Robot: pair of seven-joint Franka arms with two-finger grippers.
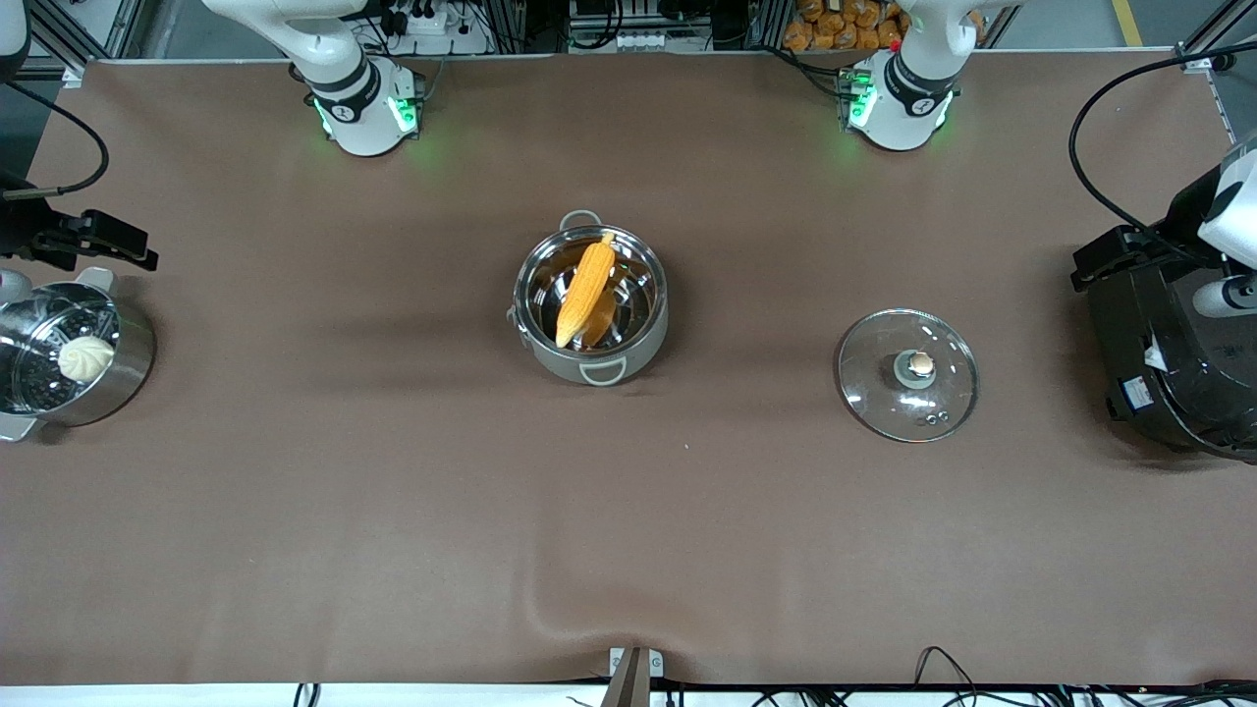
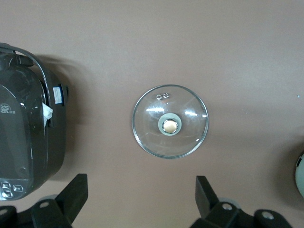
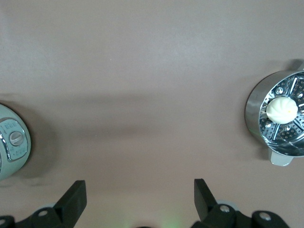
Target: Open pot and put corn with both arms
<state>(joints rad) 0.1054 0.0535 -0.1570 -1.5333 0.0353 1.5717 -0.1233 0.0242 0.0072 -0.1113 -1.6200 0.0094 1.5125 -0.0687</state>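
Observation:
The pot [image 1: 535, 349] stands open in the middle of the table. The corn [image 1: 586, 290] lies slanted inside it, its tip resting on the rim. The glass lid [image 1: 907, 373] with its brass knob lies flat on the table toward the left arm's end; it also shows in the left wrist view [image 2: 190, 142]. My left gripper [image 2: 141, 199] is open and empty, high over the table beside the lid. My right gripper [image 3: 140, 199] is open and empty, high over bare table. Both hands show in the front view, at its side edges, as do the arms' bases [image 1: 363, 108] [image 1: 899, 103].
The steel steamer pot [image 1: 128, 368] with a white bun [image 1: 85, 357] stands at the right arm's end, also in the right wrist view [image 3: 254, 111]. The black rice cooker [image 1: 1159, 363] stands at the left arm's end. A cloth ridge [image 1: 579, 599] lies near the front edge.

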